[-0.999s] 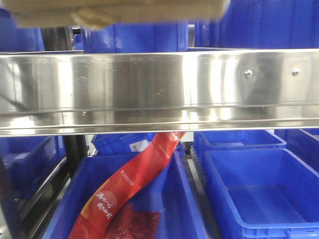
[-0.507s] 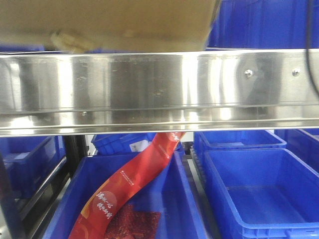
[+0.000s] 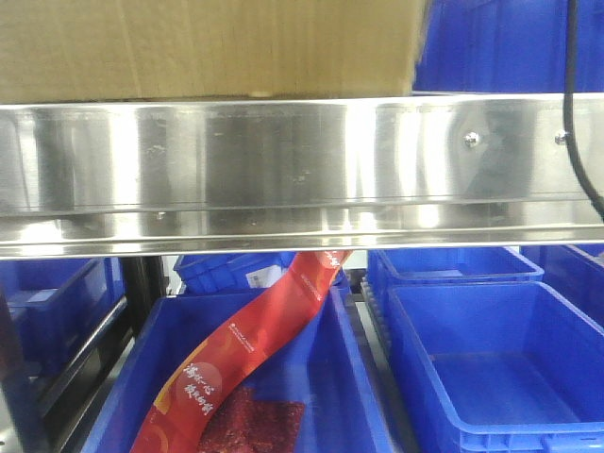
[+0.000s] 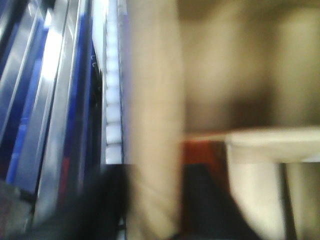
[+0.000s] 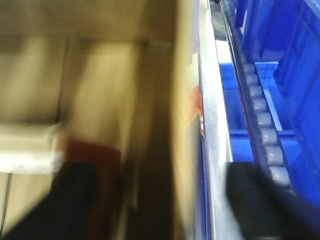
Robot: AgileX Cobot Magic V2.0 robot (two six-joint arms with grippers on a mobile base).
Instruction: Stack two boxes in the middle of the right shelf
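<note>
lowered: plain brown box (image 3: 208, 47) behind shelf (image 3: 302, 170) rail | pincers: grip blurred, cannot tell

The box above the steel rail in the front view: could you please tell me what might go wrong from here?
1. The box sits right at the rail, so its lower edge could catch on the rail rather than clear it.
2. A black cable hangs in front of the rail on the right and could snag.
3. Both wrist views are blurred, so the claws' hold on the box cannot be checked; it might slip or tilt toward the blue bins below.
</note>
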